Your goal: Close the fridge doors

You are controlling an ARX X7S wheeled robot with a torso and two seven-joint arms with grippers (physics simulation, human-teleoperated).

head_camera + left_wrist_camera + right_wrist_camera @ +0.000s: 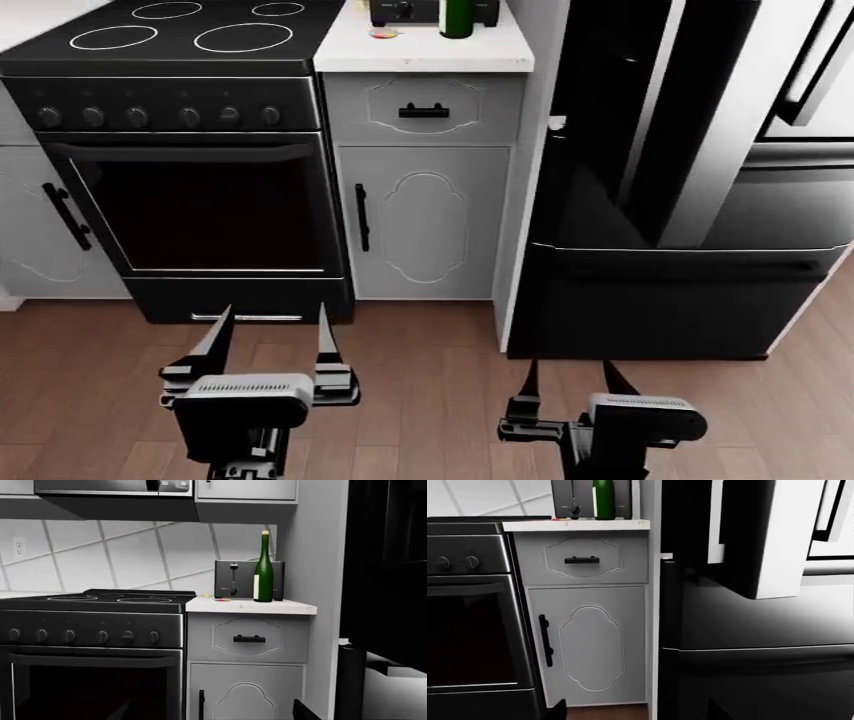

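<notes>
Currently, I see the fridge doors (694,110) swung open at 1 o'clock in the head view, above the lower drawer front (667,290). Oven (200,200) sits at 11 o'clock, grey cabinet (427,215) between. Left tool (267,335) and right tool (571,375) hover over the floor, both spread, empty.

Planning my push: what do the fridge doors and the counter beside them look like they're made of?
The fridge doors look like glossy black metal or coated panel outside, with sharp bright reflections; the inside looks dark, and the pale panels look like shiny metal. The counter looks like pale matte stone or laminate; I can't tell which.
</notes>
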